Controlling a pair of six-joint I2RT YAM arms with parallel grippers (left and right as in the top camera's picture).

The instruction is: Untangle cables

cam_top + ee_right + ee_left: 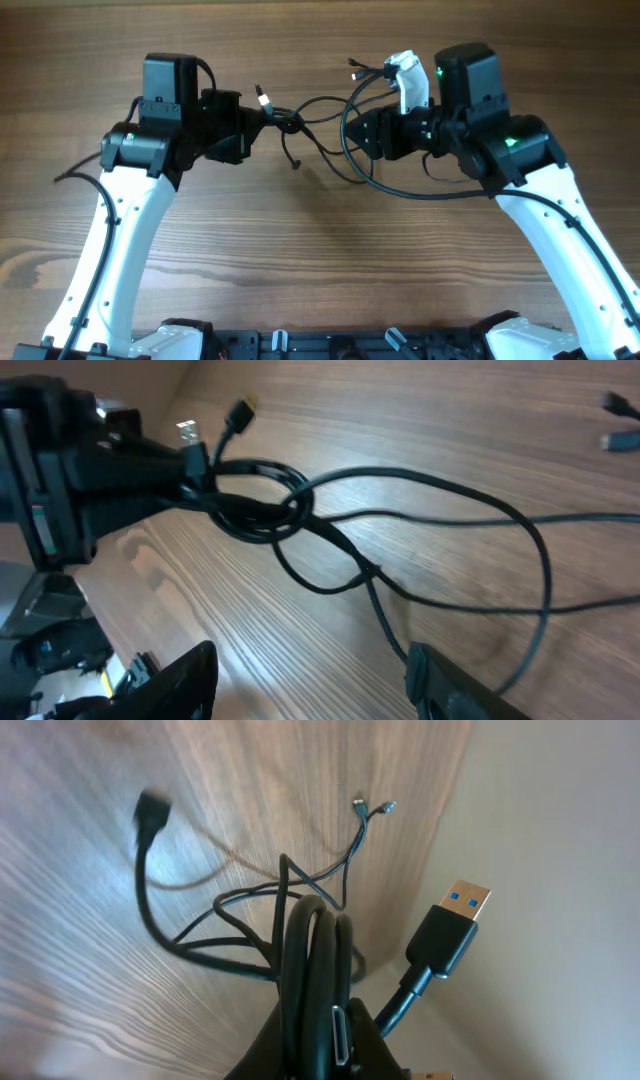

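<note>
The cables point(320, 130) are thin black cords strung in loops between my two grippers over the wooden table. My left gripper point(250, 125) is shut on a knotted bunch of them point(315, 980), lifted off the table. A black USB plug with a blue tongue point(450, 932) sticks out beside the bunch, and loose strands with small plugs point(372, 810) hang towards the table. My right gripper point(315, 685) is open and empty well above the wood. The knot point(262, 508) and the left gripper point(100, 470) lie to its left. One strand runs close by its right finger.
A white piece point(408, 78) sits at the right arm's wrist. Loose plug ends point(355, 66) show beside the right gripper. The arms' own thicker black wires run along both arms. The table's far edge shows in the left wrist view point(470, 780).
</note>
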